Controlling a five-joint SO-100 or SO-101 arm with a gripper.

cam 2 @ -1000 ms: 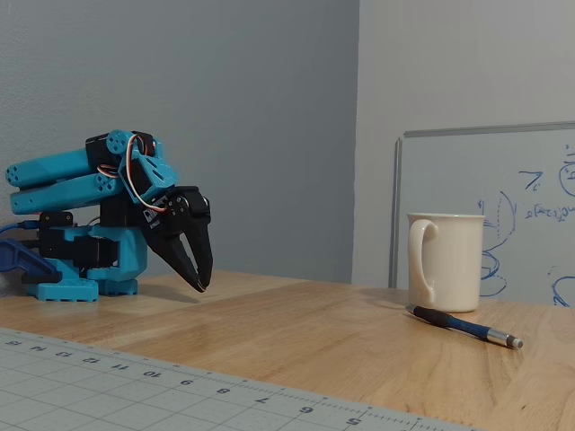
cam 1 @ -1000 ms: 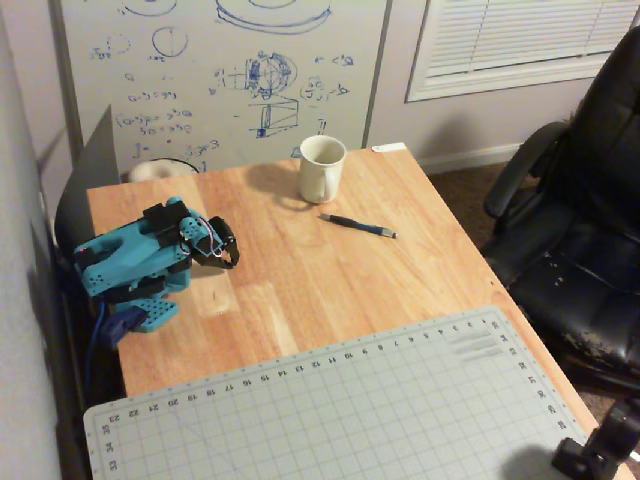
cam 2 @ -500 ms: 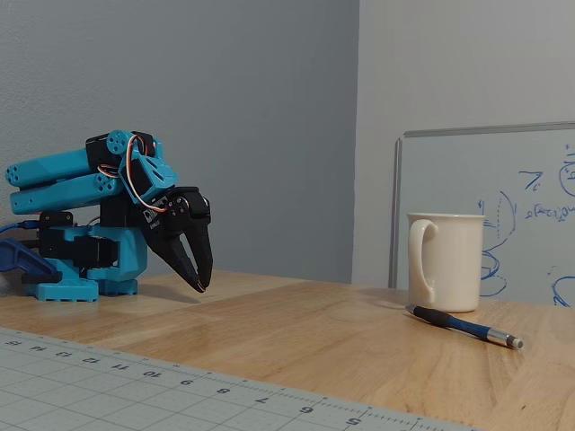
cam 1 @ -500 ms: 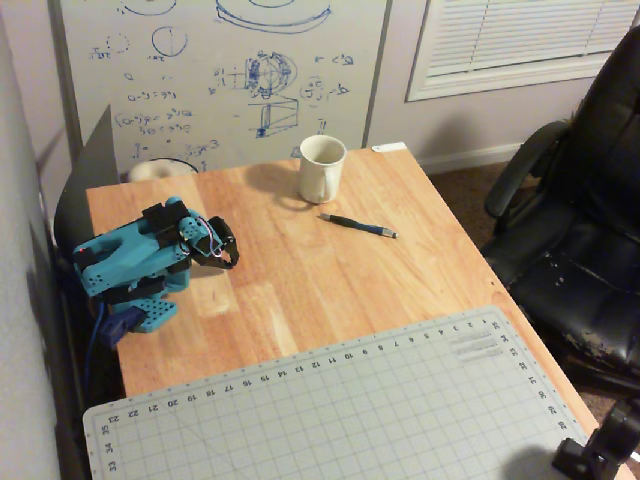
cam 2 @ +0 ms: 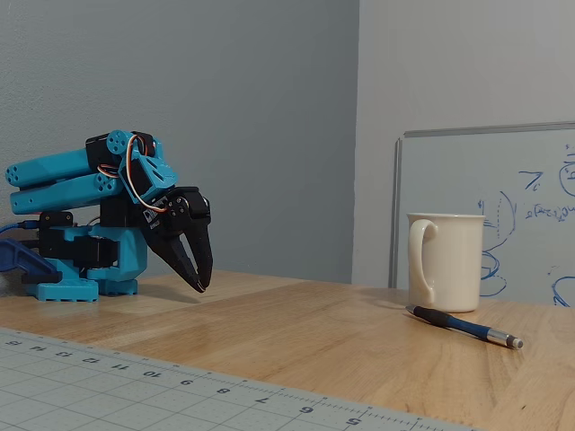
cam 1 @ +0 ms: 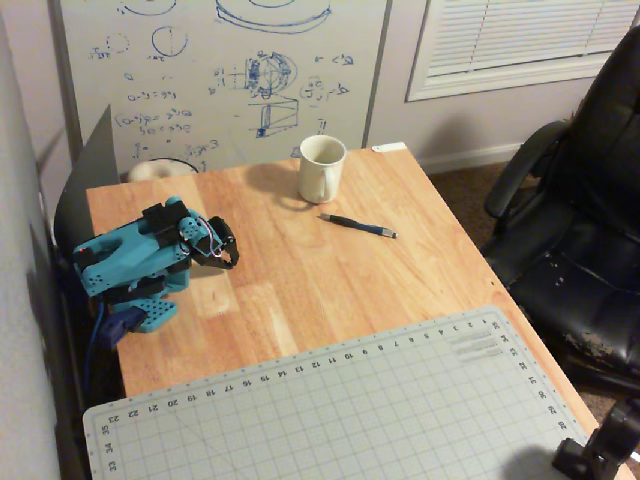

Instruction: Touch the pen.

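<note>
The dark blue-black pen (cam 1: 357,226) lies flat on the wooden table, just in front of the cream mug, its silvery tip pointing right in both views; it also shows in the fixed view (cam 2: 463,325). My blue arm is folded at the table's left side. My black gripper (cam 1: 232,255) hangs tip-down just above the wood, jaws together and empty, far left of the pen. In the fixed view the gripper (cam 2: 202,285) is well apart from the pen.
A cream mug (cam 1: 321,167) stands upright behind the pen. A grey cutting mat (cam 1: 330,410) covers the table's front. A whiteboard (cam 1: 230,70) leans behind the table. A black office chair (cam 1: 580,230) stands to the right.
</note>
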